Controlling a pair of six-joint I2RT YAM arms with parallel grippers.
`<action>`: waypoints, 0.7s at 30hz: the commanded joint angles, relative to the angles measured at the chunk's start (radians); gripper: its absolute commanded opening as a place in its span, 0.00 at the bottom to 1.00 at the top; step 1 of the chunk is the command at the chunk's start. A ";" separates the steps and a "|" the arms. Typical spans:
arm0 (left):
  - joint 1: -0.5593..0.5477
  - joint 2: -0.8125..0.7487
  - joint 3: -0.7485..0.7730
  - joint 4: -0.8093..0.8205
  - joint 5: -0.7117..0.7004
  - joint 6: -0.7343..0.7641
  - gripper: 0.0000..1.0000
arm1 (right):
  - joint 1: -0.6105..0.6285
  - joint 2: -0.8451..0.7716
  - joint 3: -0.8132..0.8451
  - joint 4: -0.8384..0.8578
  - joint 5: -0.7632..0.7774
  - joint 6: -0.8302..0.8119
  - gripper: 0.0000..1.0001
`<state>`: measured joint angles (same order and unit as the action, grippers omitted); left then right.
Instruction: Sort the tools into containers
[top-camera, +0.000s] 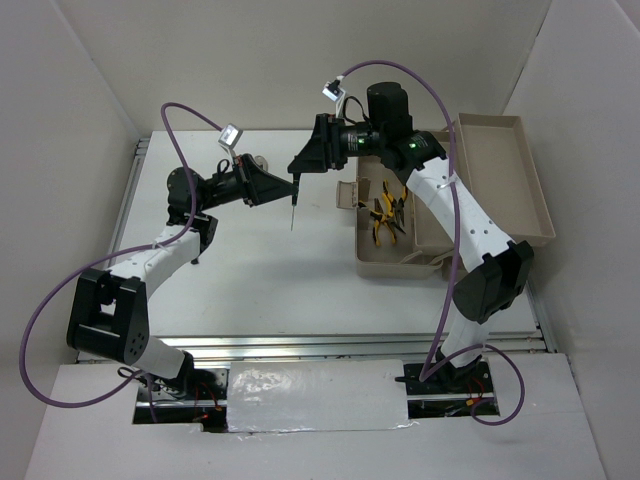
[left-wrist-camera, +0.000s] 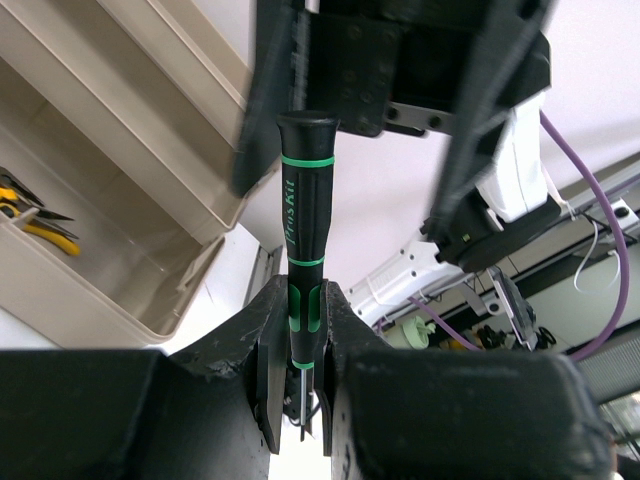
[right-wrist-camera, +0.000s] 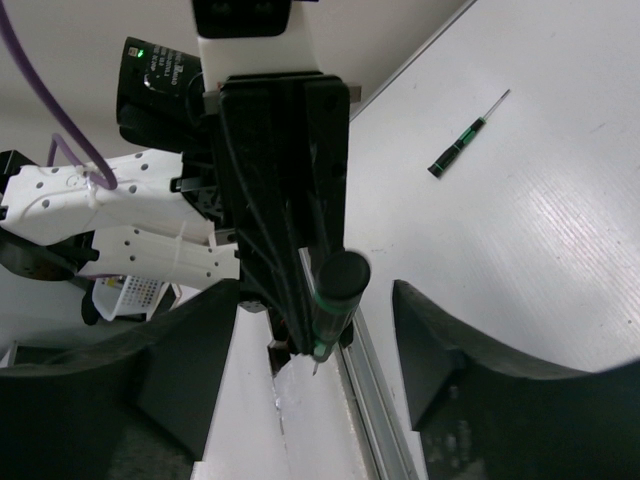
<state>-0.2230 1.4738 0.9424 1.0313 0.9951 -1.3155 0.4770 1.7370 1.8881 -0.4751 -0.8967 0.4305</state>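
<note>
White tabletop (top-camera: 260, 270) below — my left claw (left-wrist-camera: 303, 320) clenches a screwdriver (left-wrist-camera: 303, 200) handle-out, seemingly offering it to the released right claw (right-wrist-camera: 318, 292).

Pliers (left-wrist-camera: 45, 233) cut off (left edge).

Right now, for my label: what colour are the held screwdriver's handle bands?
Green on the black screwdriver; clearest in left wrist view.
</note>
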 joint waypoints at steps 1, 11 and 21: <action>-0.012 -0.041 0.033 0.030 0.017 0.027 0.00 | 0.012 0.032 0.052 0.050 -0.021 0.013 0.66; 0.019 -0.090 0.056 -0.241 0.027 0.194 0.57 | -0.011 -0.008 0.025 0.043 -0.011 -0.027 0.00; 0.166 -0.176 0.440 -1.483 -0.636 1.078 0.99 | -0.371 -0.145 0.131 -0.497 0.383 -0.504 0.00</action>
<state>-0.0391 1.3808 1.3231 -0.0689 0.7441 -0.5465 0.1699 1.6913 1.9545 -0.7410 -0.7109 0.1429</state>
